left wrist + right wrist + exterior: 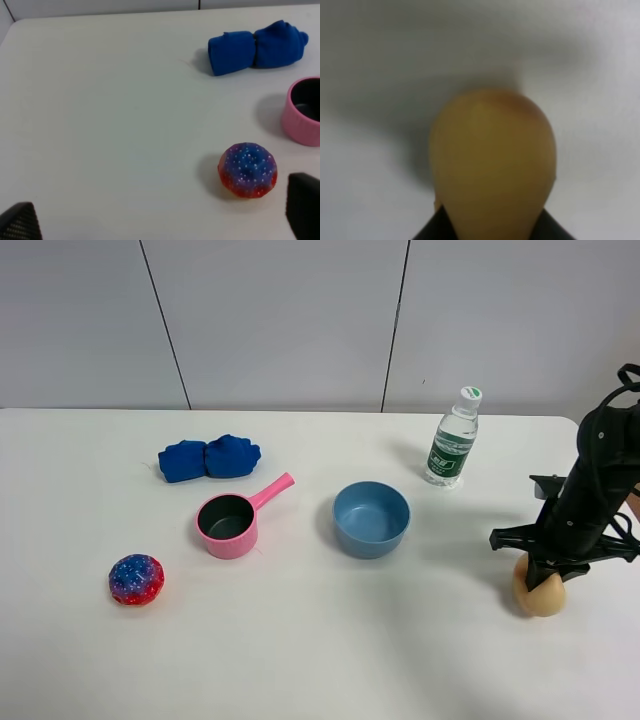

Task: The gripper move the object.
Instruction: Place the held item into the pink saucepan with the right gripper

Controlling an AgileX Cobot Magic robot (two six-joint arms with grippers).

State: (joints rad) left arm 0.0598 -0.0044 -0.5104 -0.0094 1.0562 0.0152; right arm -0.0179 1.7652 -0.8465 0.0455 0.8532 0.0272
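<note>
The tan-orange peach-like ball (541, 597) rests on the white table at the far right. My right gripper (546, 575) comes down on it from above and is shut on it. In the right wrist view the ball (492, 155) fills the lower middle of the frame, squeezed narrow between two dark fingertips (427, 234). My left gripper (161, 216) is open and empty, well above the table, with its fingertips (20, 222) far apart. The left arm is out of the exterior high view.
A red-and-blue speckled ball (136, 579) (247, 170) lies at the front left. A pink pot (228, 523) (302, 112), a blue bowl (371, 518), a blue cloth (208, 458) (255, 47) and a water bottle (453, 440) stand farther back.
</note>
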